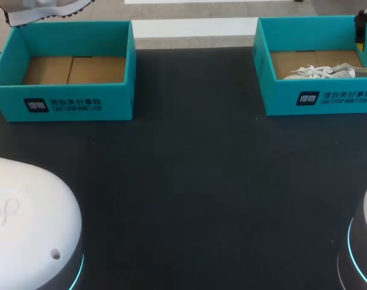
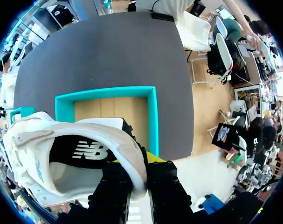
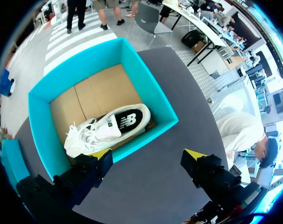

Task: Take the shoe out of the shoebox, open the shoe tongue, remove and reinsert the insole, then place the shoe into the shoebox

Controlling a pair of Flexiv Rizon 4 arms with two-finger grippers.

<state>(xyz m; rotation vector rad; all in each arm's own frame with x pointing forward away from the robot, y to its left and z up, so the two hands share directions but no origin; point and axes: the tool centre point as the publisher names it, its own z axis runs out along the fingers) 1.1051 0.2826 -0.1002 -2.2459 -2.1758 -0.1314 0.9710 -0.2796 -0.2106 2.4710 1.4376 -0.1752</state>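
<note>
A white shoe (image 2: 43, 140) with a black insole hangs above the empty left teal shoebox (image 2: 153, 119). My left gripper (image 2: 140, 164) is shut on the shoe's heel collar. In the head view only the shoe's sole (image 1: 41, 11) shows, at the far edge over the left shoebox (image 1: 62, 99). A second white shoe (image 3: 108, 128) stands upright inside the right teal shoebox (image 3: 153, 100), laces toward the box's corner. My right gripper (image 3: 148, 157) hovers open above that box's near wall, holding nothing. The right shoebox (image 1: 316, 96) and its shoe (image 1: 319, 72) also show in the head view.
Dark tabletop (image 1: 189, 181) stretches between and in front of the two boxes. My arms' white bases (image 1: 26, 223) sit at the near corners.
</note>
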